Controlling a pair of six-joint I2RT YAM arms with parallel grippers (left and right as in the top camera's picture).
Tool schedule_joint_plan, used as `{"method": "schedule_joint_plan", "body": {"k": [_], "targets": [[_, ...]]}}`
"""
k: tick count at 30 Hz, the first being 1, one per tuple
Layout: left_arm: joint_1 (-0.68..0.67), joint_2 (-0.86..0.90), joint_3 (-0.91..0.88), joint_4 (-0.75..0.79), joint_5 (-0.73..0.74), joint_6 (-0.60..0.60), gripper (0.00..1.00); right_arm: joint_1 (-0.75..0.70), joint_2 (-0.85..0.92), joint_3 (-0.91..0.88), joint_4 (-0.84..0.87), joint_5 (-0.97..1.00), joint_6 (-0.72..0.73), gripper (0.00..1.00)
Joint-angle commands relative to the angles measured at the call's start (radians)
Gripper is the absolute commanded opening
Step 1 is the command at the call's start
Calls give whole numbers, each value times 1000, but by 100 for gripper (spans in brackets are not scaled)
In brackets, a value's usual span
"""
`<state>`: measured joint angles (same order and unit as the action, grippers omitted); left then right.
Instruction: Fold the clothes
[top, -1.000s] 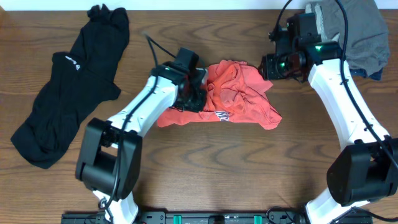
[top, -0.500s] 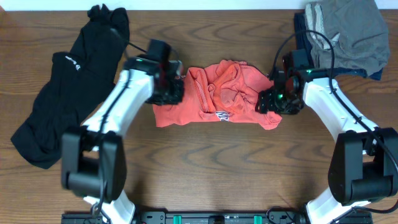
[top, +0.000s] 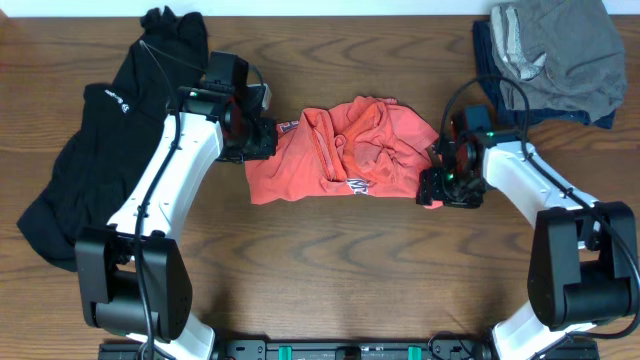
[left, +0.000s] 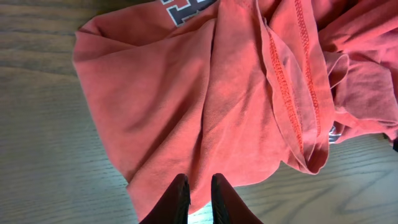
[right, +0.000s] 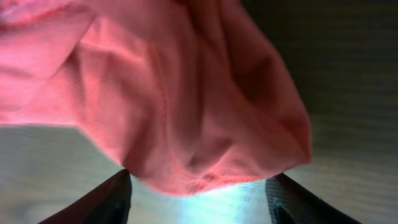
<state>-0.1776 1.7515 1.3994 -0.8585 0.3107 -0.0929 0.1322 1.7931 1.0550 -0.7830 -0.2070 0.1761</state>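
A crumpled red shirt (top: 350, 150) with white lettering lies mid-table. My left gripper (top: 260, 140) is at the shirt's left edge. In the left wrist view its fingers (left: 198, 194) are shut and empty, with the shirt (left: 205, 93) spread out ahead. My right gripper (top: 437, 187) is low at the shirt's right corner. In the right wrist view its fingers (right: 200, 179) are wide open, with a bunched red corner (right: 180, 99) hanging between them, untouched by either finger.
A black garment (top: 110, 140) lies spread at the left of the wooden table (top: 330, 270). A pile of grey and dark blue clothes (top: 555, 50) sits at the back right corner.
My left gripper has moved left from the shirt's middle to its left edge. My right arm has come down from the back right to the shirt's right corner.
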Motion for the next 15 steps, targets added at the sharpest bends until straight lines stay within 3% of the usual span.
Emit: {"method": "schedule_joint_plan", "body": {"k": [1,5,7,13,15], "targets": [[3,-1,14,-4,-17,6,16,-11,1,-9,56,24,49,62],[3,-1,14,-1,-21,6,16,-11,1,-9,156,24,64,50],[3,-1,14,-4,-40,6,16,-11,0,-9,214,24,72,32],[3,-1,14,-4,-43,6,15,-11,0,-8,302,23,79,3],[3,-1,14,-4,-43,6,16,-11,0,-8,325,23,82,1]]}}
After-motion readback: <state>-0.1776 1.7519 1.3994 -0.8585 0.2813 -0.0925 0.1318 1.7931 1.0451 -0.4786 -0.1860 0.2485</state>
